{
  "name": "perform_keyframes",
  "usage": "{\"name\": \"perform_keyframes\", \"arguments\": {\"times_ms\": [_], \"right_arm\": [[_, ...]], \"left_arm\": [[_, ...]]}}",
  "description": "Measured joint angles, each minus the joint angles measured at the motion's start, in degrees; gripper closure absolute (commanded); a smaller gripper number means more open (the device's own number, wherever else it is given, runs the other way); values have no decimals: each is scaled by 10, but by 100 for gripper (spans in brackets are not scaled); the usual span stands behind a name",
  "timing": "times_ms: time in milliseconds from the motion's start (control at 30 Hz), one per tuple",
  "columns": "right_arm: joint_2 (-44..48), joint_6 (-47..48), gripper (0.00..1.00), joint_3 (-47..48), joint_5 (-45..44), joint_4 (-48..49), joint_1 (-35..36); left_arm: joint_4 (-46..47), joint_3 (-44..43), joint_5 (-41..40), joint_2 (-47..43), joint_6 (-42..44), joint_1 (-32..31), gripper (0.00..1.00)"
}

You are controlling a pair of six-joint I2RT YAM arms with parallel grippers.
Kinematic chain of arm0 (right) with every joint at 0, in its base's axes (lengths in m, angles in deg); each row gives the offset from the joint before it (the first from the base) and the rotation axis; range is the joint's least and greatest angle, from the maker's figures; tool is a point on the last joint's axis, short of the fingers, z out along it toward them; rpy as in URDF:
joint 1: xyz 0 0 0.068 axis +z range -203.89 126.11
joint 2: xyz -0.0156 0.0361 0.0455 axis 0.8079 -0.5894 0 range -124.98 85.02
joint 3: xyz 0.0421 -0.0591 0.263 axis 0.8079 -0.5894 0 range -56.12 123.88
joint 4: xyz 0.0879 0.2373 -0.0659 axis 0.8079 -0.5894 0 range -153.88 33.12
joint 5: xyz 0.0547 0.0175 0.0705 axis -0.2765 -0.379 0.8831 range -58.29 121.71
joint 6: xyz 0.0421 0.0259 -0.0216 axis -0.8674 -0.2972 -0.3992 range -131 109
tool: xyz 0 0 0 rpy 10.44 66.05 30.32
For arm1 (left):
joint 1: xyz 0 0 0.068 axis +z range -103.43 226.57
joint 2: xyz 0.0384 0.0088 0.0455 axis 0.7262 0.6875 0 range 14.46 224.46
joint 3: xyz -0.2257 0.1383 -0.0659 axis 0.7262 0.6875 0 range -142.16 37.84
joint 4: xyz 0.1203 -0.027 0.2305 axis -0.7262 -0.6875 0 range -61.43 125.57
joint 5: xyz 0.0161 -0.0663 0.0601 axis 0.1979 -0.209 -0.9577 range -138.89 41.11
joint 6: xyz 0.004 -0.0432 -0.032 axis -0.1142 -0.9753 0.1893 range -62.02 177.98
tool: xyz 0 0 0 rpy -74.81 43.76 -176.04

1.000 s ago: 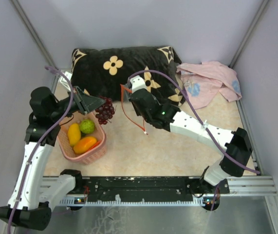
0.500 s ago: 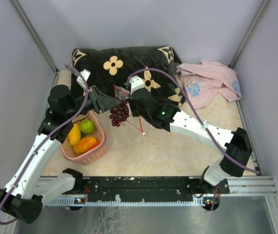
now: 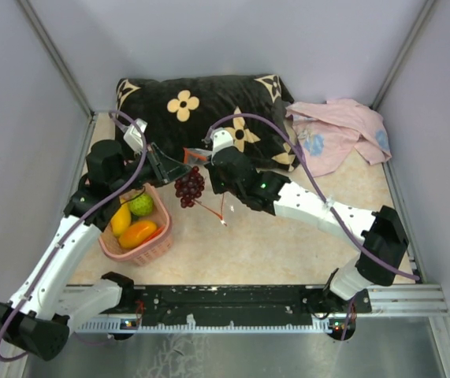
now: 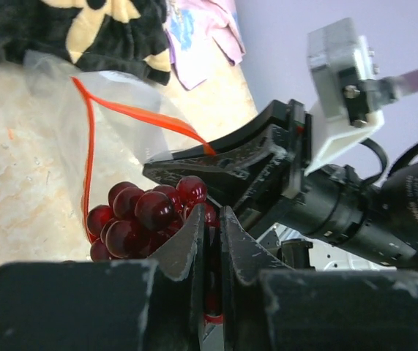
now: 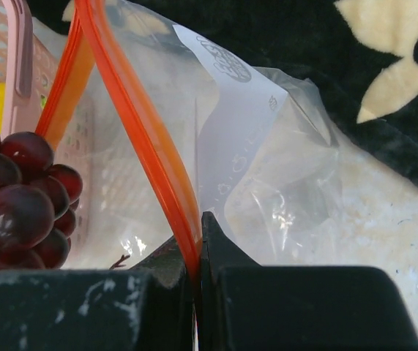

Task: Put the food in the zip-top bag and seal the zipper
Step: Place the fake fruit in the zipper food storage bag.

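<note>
Now grape bunch (image 3: 190, 187) nearer the zipper (image 5: 143, 131)

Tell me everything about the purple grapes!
The grape bunch is a cluster of round, shiny, dark red-purple balls that look like plastic. It hangs in the air, pinched near its top by the fingers of the left gripper. It sits right at the open mouth of the clear zip-top bag, beside the red-orange zipper. Seen from above, it is between the two arms, out of the pink basket. It has not passed into the bag.
</note>
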State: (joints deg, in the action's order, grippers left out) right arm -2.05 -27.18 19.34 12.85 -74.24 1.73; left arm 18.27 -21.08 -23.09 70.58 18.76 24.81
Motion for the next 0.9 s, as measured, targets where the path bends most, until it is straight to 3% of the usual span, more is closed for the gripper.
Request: {"name": "perform_keyframes", "arguments": {"times_ms": [900], "right_arm": [[0,-65,100,-17,34,8,0]], "left_arm": [[193,-5,90,-50,-114,0,100]]}}
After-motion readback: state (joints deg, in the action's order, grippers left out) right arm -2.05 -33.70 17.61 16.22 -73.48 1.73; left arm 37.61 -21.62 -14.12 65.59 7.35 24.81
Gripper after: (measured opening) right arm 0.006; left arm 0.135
